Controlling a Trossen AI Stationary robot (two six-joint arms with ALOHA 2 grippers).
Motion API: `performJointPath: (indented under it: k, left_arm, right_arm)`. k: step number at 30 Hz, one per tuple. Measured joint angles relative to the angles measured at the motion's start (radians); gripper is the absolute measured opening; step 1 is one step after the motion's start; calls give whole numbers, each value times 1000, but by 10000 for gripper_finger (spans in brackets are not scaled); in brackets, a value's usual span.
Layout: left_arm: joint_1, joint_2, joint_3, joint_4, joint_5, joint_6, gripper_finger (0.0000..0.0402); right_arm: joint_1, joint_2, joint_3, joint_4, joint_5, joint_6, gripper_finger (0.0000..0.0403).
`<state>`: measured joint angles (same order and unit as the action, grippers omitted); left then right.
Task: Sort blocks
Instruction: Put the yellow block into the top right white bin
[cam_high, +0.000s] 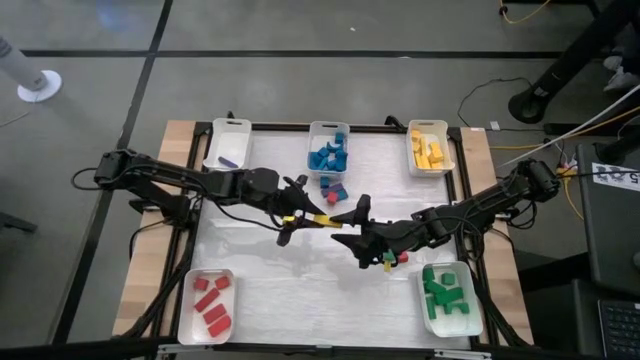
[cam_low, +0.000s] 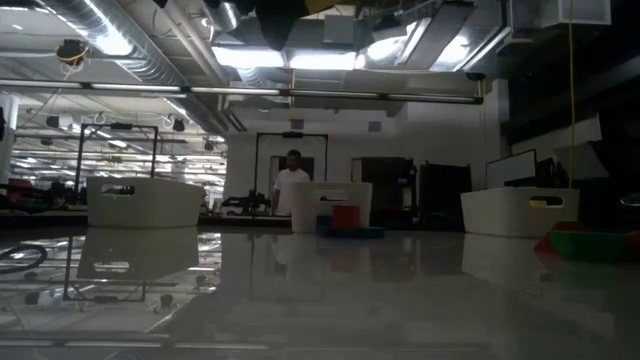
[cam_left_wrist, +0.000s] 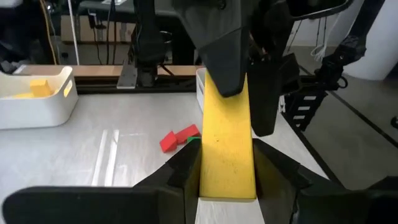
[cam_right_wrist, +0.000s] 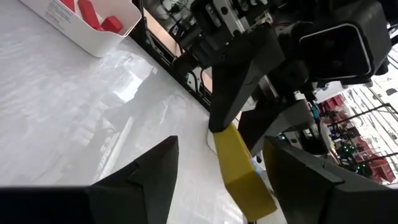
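Observation:
A long yellow bar block hangs above the table's middle. My left gripper is shut on one end of it. My right gripper is open, and its fingers stand on either side of the bar's free end without touching it. Loose red, green and yellow blocks lie under my right arm, and red and blue ones lie near the blue tray. The low view shows neither gripper. My left gripper pinches the yellow bar's near end between its two fingers, one on each long side. The fingers come level from the table's left and lie along the bar. The bar is lifted clear and sticks out forward toward my right gripper.
White trays stand round the mat: one with a purple block, one with blue blocks, yellow along the far edge, red near left, green near right. A person stands far behind the table.

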<state>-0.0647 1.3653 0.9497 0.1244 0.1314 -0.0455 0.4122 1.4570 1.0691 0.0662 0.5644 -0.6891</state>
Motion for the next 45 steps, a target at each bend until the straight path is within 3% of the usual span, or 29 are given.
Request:
performJointPath:
  k: [18, 33, 45]
  left_arm:
    - [-1, 0, 0, 0, 0, -70, 111]
    - [-2, 0, 0, 0, 39, -97, 112]
    - [0, 0, 0, -1, 38, -122, 112]
  right_arm:
    - [-4, 0, 0, 4, 0, -28, 229]
    - [-84, 0, -1, 7, -118, -39, 79]
    - [-85, 0, -1, 10, -150, -25, 80]
